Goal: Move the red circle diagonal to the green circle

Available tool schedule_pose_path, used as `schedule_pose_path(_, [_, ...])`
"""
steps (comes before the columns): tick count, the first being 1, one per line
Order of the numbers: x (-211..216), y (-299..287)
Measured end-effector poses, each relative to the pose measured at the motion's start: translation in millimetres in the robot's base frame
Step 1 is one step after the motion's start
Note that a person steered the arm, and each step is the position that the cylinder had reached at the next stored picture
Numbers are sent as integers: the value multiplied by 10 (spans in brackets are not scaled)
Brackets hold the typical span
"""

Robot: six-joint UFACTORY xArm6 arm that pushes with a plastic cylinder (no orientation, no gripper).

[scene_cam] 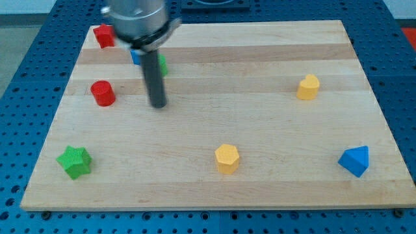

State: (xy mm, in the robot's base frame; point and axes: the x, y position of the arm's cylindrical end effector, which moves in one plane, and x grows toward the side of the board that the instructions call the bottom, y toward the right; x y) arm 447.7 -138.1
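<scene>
Two reds, two yellows (tip point(158, 104) beside red circle point(103, 93)).

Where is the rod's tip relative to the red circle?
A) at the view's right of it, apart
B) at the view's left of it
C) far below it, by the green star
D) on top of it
A: my tip stands at the view's right of the red circle, with bare board between them.

Dark straight rod — my tip point(158, 104) (blunt) — under grey round housing.
</scene>
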Motion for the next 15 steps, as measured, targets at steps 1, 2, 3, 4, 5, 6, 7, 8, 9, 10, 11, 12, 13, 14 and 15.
schedule_pose_path(1, [317, -839])
schedule_pose_path(2, [179, -1647])
schedule_pose_path(3, [16, -1663])
schedule_pose_path(4, [-425, -1346])
schedule_pose_path(5, [-616, -731])
schedule_pose_path(6, [-480, -73])
schedule_pose_path(7, [-479, -524])
schedule_pose_path(8, [-434, -1245])
schedule_pose_path(9, [-64, -1461])
schedule_pose_path(10, [55, -851])
schedule_pose_path(11, [-212, -175])
schedule_pose_path(12, [-289, 160])
schedule_pose_path(13, [-144, 160])
schedule_pose_path(14, [-273, 349])
schedule_pose_path(15, [-531, 518])
